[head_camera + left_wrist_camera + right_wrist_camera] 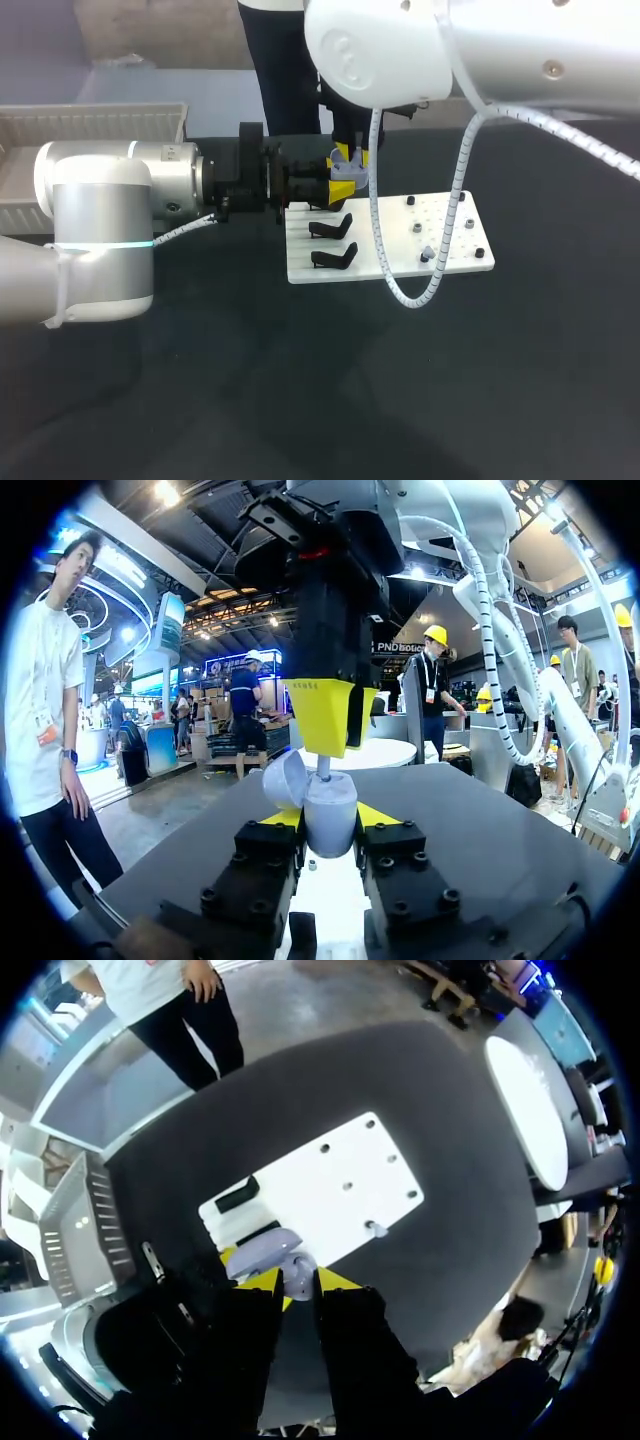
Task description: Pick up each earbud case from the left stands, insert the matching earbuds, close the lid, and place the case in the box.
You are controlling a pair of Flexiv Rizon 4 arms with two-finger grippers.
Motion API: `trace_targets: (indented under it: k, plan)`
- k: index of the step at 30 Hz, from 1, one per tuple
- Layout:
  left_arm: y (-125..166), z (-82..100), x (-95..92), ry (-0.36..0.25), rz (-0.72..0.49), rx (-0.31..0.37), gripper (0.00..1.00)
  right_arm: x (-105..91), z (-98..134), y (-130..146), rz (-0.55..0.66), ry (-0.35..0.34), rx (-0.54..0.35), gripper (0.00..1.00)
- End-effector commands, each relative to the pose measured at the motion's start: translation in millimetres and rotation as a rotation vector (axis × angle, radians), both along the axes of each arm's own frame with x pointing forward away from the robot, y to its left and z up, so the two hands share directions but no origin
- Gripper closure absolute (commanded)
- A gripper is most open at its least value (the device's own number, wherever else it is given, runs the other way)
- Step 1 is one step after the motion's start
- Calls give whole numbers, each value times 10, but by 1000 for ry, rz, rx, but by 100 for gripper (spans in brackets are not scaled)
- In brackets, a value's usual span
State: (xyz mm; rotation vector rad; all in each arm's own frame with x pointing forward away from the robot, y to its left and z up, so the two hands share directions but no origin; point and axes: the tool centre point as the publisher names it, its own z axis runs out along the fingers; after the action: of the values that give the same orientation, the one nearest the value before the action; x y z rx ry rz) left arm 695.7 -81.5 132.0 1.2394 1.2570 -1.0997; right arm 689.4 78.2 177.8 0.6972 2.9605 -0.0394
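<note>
Left jaws are gripping the open case [328,815] from both sides, holding it over the edge of the white plate [450,255] on the bench [520,380]. Right jaws, narrow, are pinching an earbud [322,768] directly above the case's cup.

The left gripper [330,825] clamping the case [327,800] and the right gripper [297,1283] pinching an earbud [322,767] block the board's [452,245] far corner; a cable [379,250] crosses its middle. The near table [400,390] lies open.
</note>
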Motion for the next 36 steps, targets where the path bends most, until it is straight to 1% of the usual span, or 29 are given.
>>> trace_targets:
  k: [1, 10, 19, 20, 21, 22, 24, 25, 26, 27, 29, 30, 32, 36]
  plan:
    - [-7, -2, -14, -2, 7, 0, 100, 25, -20, 18, 1, 7, -1, 100]
    - [-7, -2, -14, -2, 7, 0, 100, 51, -100, 8, 0, 17, -3, 100]
    - [-7, -2, -14, -2, 7, 0, 100, 50, -129, -10, -7, 27, -6, 100]
    - [-7, -2, -14, -2, 7, 0, 100, 50, -129, -12, -7, 26, -5, 98]
    - [-7, -2, -14, -2, 7, 0, 100, 48, -126, -14, -6, 25, -4, 79]
    - [-7, -2, -14, -2, 7, 0, 100, 44, -123, -16, -5, 25, -3, 75]
    - [-7, -2, -14, -2, 7, 0, 100, 29, -99, -23, -5, 20, -1, 69]
    - [-7, -2, -14, -2, 7, 0, 100, 17, -83, -27, -4, 17, 2, 69]
    - [-7, -2, -14, -2, 7, 0, 100, 7, -70, -33, -1, 14, 7, 64]
    - [-7, -2, -14, -2, 7, 0, 100, -6, -55, -40, 10, 11, 16, 59]
    - [-7, -2, -14, -2, 7, 0, 100, -49, -12, -57, 38, -7, 43, 56]
    - [-7, -2, -14, -2, 7, 0, 100, -80, 19, -75, 60, -20, 62, 51]
    - [-7, -2, -14, -2, 7, 0, 100, -151, 83, -123, 98, -49, 94, 0]
    - [-7, -2, -14, -2, 7, 0, 100, -299, 161, -238, 169, -108, 108, 0]
